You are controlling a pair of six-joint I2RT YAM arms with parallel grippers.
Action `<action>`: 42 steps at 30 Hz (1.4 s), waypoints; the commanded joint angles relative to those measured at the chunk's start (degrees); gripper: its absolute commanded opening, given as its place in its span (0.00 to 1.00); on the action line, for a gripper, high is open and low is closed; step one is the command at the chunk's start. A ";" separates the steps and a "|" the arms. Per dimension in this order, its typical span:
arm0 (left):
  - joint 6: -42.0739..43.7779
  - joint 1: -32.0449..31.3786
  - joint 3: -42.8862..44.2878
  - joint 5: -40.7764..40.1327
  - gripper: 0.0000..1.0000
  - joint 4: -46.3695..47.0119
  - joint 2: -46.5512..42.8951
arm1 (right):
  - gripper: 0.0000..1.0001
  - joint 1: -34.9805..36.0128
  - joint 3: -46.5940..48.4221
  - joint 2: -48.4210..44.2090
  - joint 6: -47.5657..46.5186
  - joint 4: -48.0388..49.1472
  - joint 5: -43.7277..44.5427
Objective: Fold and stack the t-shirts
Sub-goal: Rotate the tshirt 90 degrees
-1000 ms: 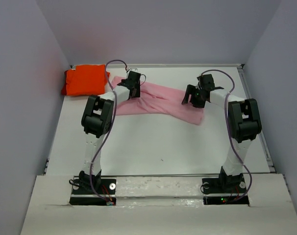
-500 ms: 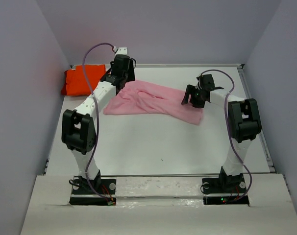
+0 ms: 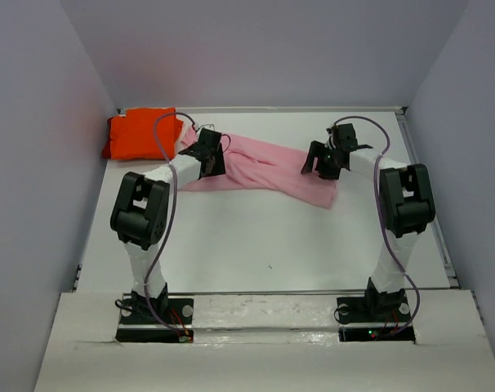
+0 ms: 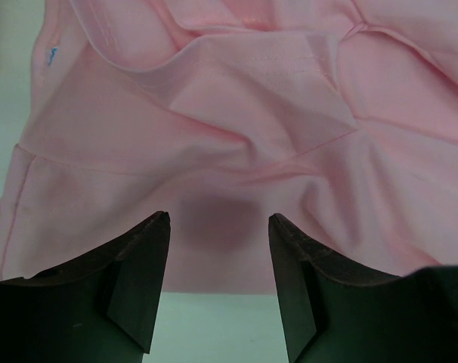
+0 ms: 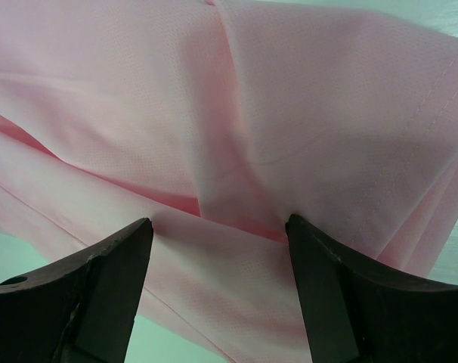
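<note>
Crumpled pink t-shirt [image 3: 264, 167] lies beside folded orange t-shirt [image 3: 137, 135].

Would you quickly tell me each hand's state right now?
Left hand: open, over the pink t-shirt, holding nothing.
Right hand: open, holding nothing.

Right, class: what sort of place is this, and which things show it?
Probably a robotics test bench, not a home: a white table boxed in by bare walls, two bolted-down arms, and a pink t-shirt and an orange t-shirt on it.

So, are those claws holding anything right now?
Nothing is held. The left gripper and the right gripper are both open over the pink t-shirt.
</note>
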 commanded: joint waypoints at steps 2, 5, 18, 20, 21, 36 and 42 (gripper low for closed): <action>-1.72 -0.04 0.88 -3.22 0.64 4.69 1.76 | 0.77 0.32 1.45 2.15 1.02 1.48 -1.67; -1.10 0.05 2.38 -4.89 0.64 4.51 3.87 | 0.77 0.32 0.75 2.33 1.72 1.83 -2.20; 1.09 1.11 13.89 -3.75 0.64 1.44 15.30 | 0.75 4.37 -25.16 -19.46 13.75 9.47 2.89; 1.45 1.11 16.60 -3.13 0.64 -0.05 17.32 | 0.75 4.89 -28.24 -21.75 14.38 9.83 2.90; 1.97 1.11 17.14 -2.87 0.64 -0.23 17.85 | 0.75 4.89 -29.21 -24.11 14.56 9.57 2.90; 5.76 1.02 28.93 0.65 0.64 -6.38 22.95 | 0.75 17.10 -45.31 -46.01 19.05 4.48 3.50; 5.49 0.40 22.52 -0.49 0.64 -3.92 12.25 | 0.75 18.78 -36.72 -47.78 12.99 -1.76 9.31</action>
